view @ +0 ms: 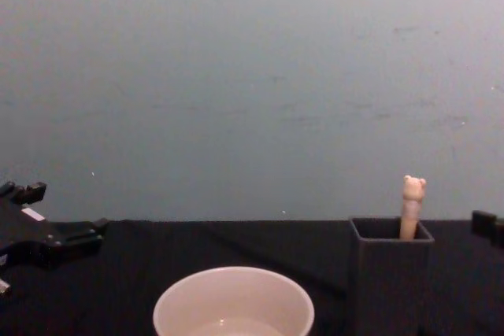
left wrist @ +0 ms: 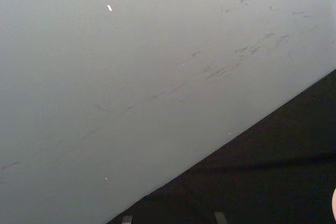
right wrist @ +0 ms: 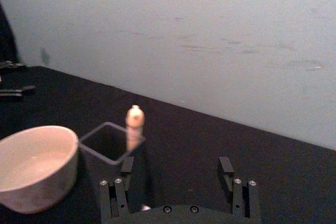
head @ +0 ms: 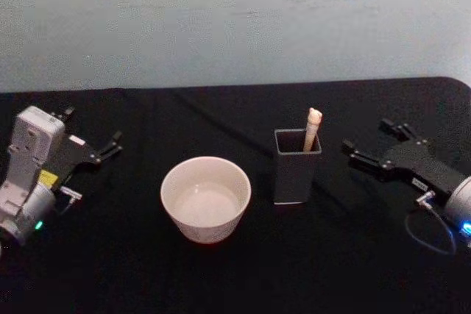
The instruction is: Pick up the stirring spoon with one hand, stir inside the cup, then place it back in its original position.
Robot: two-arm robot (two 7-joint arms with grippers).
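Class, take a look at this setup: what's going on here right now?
Nothing is being handled yet. The stirring spoon stands in the dark grey square holder, its bear-head top poking out. The cream-white cup sits left of it on the black table. The left pincer and right pincer are open and empty, one at each side, the right nearer the holder.

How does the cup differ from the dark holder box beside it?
The cup is round, wide and cream-white; the holder box is square, narrow and dark grey. The cup is lower; the box stands taller. The stirring spoon stands in the box, not the cup. Both sit upright and open-topped on the black table.
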